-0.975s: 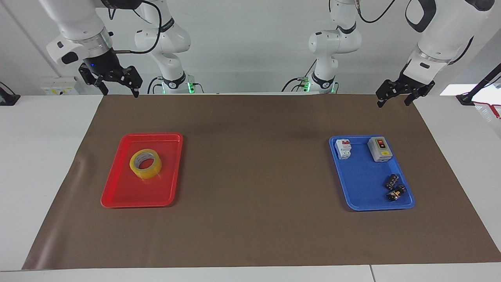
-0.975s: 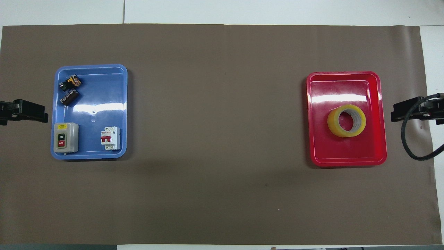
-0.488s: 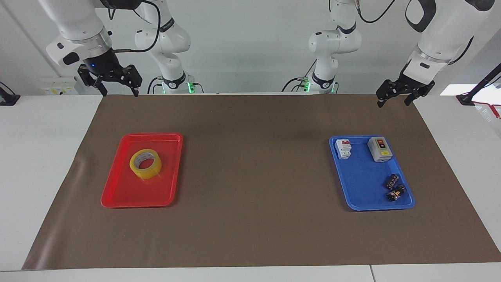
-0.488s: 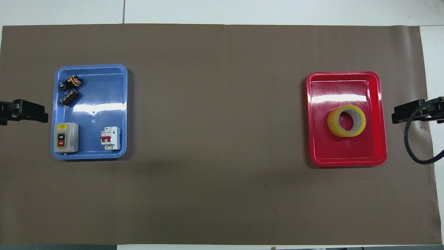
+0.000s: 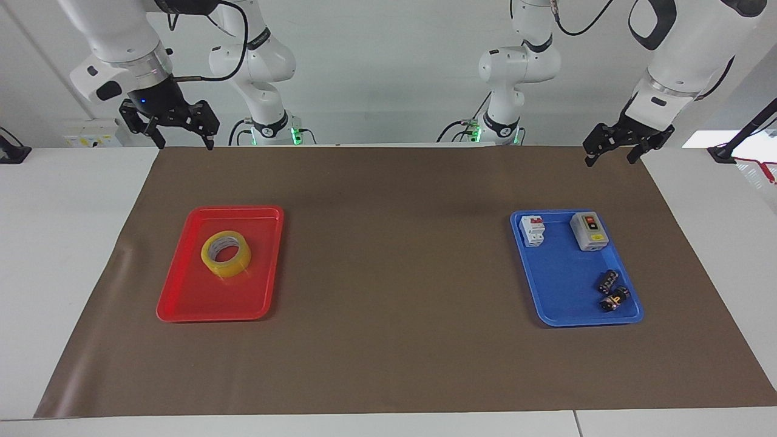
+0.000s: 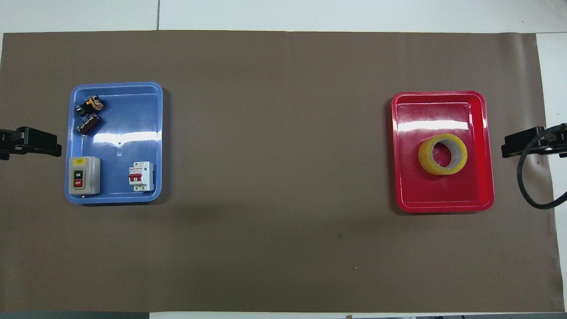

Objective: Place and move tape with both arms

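Motion since a second ago is negligible, as you can see: the right gripper has stayed over its corner of the brown mat, fingers apart and empty, while the left gripper waits spread and empty over the other robot-side corner. Your tape, a glossy translucent yellow ring with a pale core, lies flat in the shiny red plastic tray toward the right arm's end.
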